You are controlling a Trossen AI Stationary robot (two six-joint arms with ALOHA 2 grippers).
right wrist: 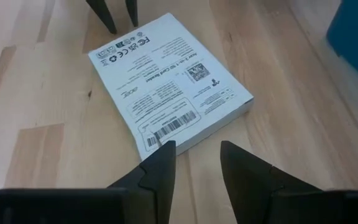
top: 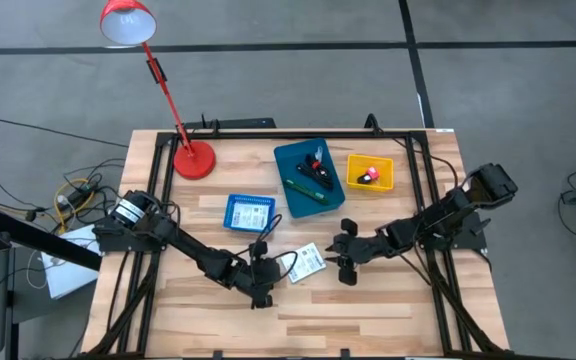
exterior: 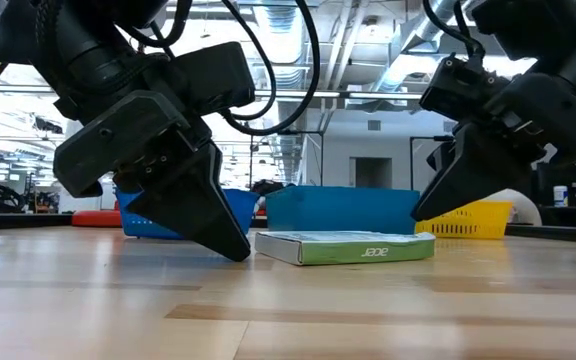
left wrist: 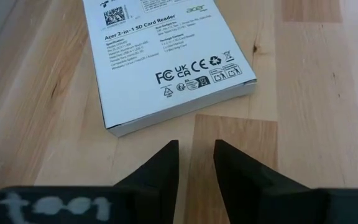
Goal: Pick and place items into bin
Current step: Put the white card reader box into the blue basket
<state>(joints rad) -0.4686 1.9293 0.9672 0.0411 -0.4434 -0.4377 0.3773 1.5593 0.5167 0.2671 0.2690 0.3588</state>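
Matt white cardboard packet (left wrist: pixel 166 62) lies on smooth, pale wooden table (left wrist: pixel 316 112).

The flat packet (top: pixel 307 263) lies flat on the tabletop (top: pixel 368 320), between the left pincer (top: pixel 260 291) and the right pincer (top: pixel 346 262), each just beside one of its ends and apart from it. Beyond both pincers, farther across the tabletop, stand three bins in a row: one (top: pixel 249 213) nearer the left pincer, one (top: pixel 308 178) holding a pen (top: pixel 305 189) and small pieces, one (top: pixel 370 173) nearer the right pincer.
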